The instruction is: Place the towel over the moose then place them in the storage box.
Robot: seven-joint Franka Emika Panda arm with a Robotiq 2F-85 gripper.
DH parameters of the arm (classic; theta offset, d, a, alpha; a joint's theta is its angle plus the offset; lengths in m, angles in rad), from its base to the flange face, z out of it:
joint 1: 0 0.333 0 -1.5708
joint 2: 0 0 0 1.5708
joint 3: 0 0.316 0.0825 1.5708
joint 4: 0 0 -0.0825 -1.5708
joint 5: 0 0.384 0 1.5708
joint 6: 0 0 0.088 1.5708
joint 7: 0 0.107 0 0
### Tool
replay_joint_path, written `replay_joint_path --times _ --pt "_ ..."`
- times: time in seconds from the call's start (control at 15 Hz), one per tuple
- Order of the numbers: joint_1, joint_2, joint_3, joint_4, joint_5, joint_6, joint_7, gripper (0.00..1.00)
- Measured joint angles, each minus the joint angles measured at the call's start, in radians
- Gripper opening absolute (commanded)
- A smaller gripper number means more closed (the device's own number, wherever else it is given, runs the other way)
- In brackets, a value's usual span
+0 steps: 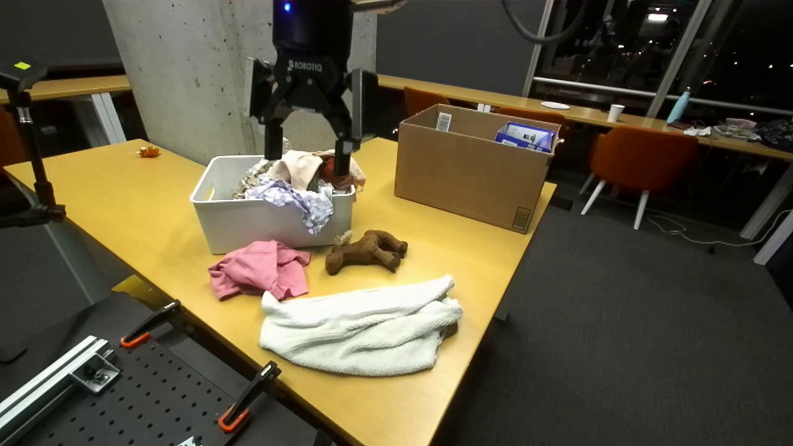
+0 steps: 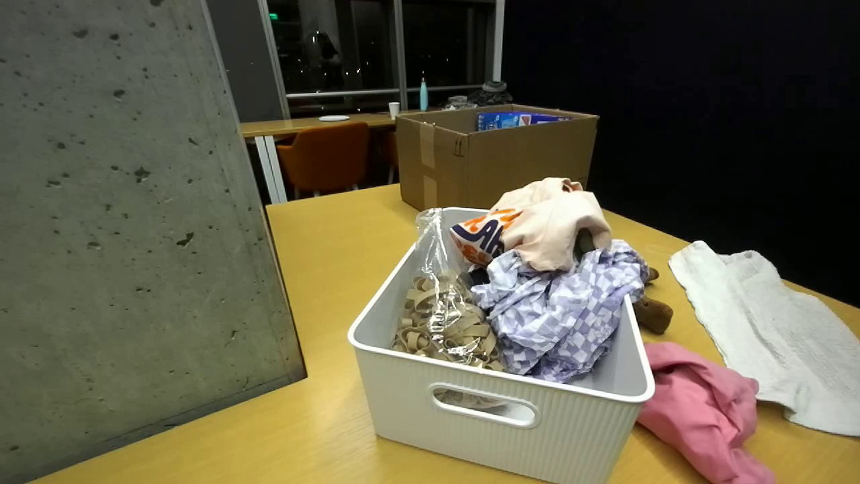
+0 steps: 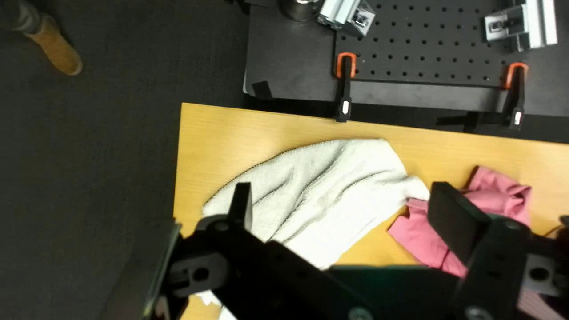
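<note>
A brown plush moose [image 1: 365, 251] lies on its side on the table, beside the white storage box [image 1: 272, 226]; it is partly hidden behind the box in an exterior view [image 2: 653, 314]. The white towel [image 1: 362, 328] lies spread and creased near the table's end, also in the wrist view [image 3: 329, 186]. A small brown patch [image 1: 451, 329] shows under the towel's edge; I cannot tell what it is. My gripper [image 1: 308, 155] is open and empty, held up in the air. In the wrist view its fingers [image 3: 344, 200] stand wide apart with towel and table beyond.
A crumpled pink cloth [image 1: 263, 269] lies between box and towel. The storage box holds a purple checkered cloth [image 2: 557, 316], a peach cloth [image 2: 547, 222] and a clear bag of tan bands [image 2: 447, 323]. A large cardboard box [image 1: 471, 167] stands behind. A concrete pillar [image 2: 134, 202] borders the table.
</note>
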Motion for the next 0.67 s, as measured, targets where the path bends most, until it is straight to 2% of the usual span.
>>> replay_joint_path --times 0.2,0.4,0.53,0.67 --pt "-0.028 -0.028 -0.002 -0.12 0.061 0.082 0.116 1.0" --pt "-0.066 -0.055 -0.026 -0.253 0.107 0.229 0.174 1.0" --pt "-0.079 -0.028 -0.056 -0.282 0.154 0.322 0.169 1.0" --pt "-0.083 0.033 -0.08 -0.254 0.205 0.367 0.141 1.0"
